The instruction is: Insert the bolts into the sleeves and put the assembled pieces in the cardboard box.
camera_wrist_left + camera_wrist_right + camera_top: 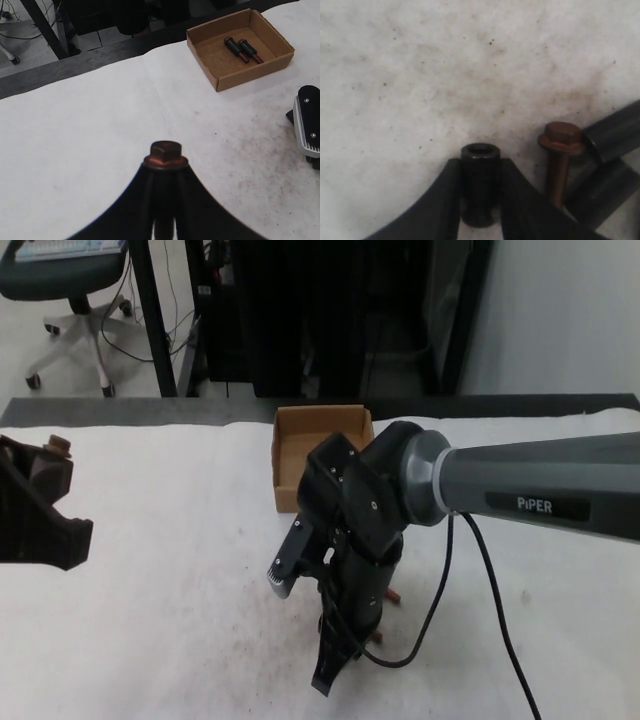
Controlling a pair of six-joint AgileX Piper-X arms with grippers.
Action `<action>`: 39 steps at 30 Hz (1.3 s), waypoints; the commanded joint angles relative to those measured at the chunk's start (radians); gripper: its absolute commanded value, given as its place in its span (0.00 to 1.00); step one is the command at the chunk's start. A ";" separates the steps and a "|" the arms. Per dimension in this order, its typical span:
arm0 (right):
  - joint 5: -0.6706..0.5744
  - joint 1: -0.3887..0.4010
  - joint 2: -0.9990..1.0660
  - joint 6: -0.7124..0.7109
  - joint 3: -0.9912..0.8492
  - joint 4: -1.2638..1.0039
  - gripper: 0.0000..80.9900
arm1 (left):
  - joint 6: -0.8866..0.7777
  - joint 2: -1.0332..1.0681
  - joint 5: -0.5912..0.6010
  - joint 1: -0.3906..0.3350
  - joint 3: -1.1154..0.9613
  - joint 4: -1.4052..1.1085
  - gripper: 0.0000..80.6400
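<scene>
**High view, read left to right: both of your arms were loaded**

At the left edge of the high view your left gripper (52, 465) sat over the white cloth (160, 590), well apart from everything else on the bench. Its fingers were clamped on a bolt (165, 151). In the left wrist view the copper-coloured hex head stood just past the fingertips.

Further right, toward the back of the cloth, the cardboard box (250, 75) stood open. You had two assembled pieces (236, 49) lying side by side on its floor, close together, near the middle of the box.

Your right arm (540, 490) came in from the right edge and bent down in front of the box, on the near side of it. The right gripper (480, 165) pointed down at the cloth. Its fingers were closed around a black sleeve (480, 185), one finger on each side, with the sleeve's open bore showing at the end past the fingertips. Whether that sleeve touched the cloth, you could not tell from these views.

Just beside the gripper a loose bolt (561, 155) lay on the cloth, its flanged head the same copper colour as the one in your left gripper. Right against it lay two spare sleeves (612, 135), one next to the other. The cloth around this group was stained brown.
</scene>
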 commanded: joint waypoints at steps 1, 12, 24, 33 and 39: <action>0.006 -0.005 -0.047 0.001 -0.002 0.027 0.00 | -0.001 -0.011 -0.002 0.001 -0.007 -0.040 0.00; -0.501 -0.170 -0.451 0.286 -0.019 -0.199 0.00 | -0.241 -0.009 0.363 0.001 -0.007 -0.613 0.00; -1.008 -0.244 -0.589 0.272 -0.019 -0.315 0.00 | -0.842 0.325 0.898 0.001 -0.007 -1.394 0.00; -0.811 -0.152 -0.586 0.167 0.006 -0.429 0.00 | -1.027 0.452 0.905 -0.015 -0.007 -1.711 0.00; -0.704 -0.104 -0.573 0.404 0.087 -0.838 0.00 | -0.994 0.454 0.883 -0.015 -0.007 -1.712 0.00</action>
